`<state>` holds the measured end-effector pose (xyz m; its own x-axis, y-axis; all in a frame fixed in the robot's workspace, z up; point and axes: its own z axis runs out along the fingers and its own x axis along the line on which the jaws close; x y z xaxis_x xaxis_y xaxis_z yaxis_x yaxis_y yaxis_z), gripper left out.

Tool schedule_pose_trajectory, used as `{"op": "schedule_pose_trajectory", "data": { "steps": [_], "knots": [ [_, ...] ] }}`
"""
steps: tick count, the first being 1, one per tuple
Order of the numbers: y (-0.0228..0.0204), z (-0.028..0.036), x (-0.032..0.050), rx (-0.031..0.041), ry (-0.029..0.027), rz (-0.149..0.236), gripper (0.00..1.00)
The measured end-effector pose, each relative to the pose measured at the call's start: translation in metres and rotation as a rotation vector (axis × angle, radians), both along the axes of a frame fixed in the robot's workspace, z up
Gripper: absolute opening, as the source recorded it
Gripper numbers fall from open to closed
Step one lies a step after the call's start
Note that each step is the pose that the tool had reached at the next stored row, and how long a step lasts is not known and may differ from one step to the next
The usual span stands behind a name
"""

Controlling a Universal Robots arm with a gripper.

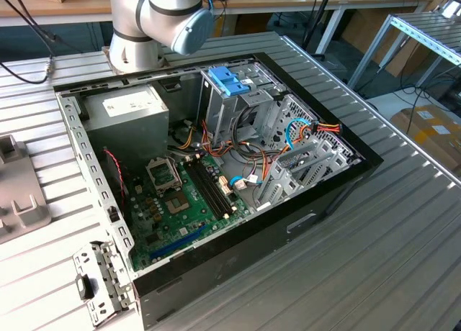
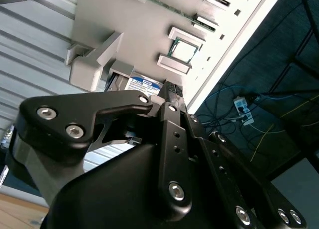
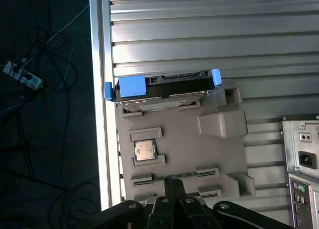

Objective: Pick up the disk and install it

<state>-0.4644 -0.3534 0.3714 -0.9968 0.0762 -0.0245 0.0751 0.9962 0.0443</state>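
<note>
Exterior view: open computer case [image 1: 288, 227] holds motherboard [image 1: 180, 194], power box [image 1: 126, 111], drive cage [image 1: 238, 104].
First wrist view: disk [image 3: 164, 87] sits in grey tray [image 3: 179, 164], at the end far from the claw [image 3: 173, 180], long axis across the tray, along the table slats. Claw fingers together, empty.
Second wrist view: disk [image 2: 143, 84] just beyond claw [image 2: 171, 88].

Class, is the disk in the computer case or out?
Out. In the first wrist view the disk rests on a grey fixture on the table, outside the computer case.

silver-grey arm [image 1: 144, 21] with rounded cylindrical joints and a pale-blue end cap [image 1: 193, 30]; matte black gripper [image 2: 170, 95], angular links, silver hex screws [image 2: 46, 113].
</note>
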Motion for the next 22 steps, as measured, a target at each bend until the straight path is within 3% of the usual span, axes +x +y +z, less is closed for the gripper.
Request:
{"op": "schedule_pose_trajectory", "data": {
  "steps": [15,22],
  "knots": [
    [0.0182,-0.0013,0.0,0.0001,-0.0001,0.0,0.11],
    [0.0193,-0.0013,0.0,0.0,-0.0001,0.0,0.11]
  ]
}}
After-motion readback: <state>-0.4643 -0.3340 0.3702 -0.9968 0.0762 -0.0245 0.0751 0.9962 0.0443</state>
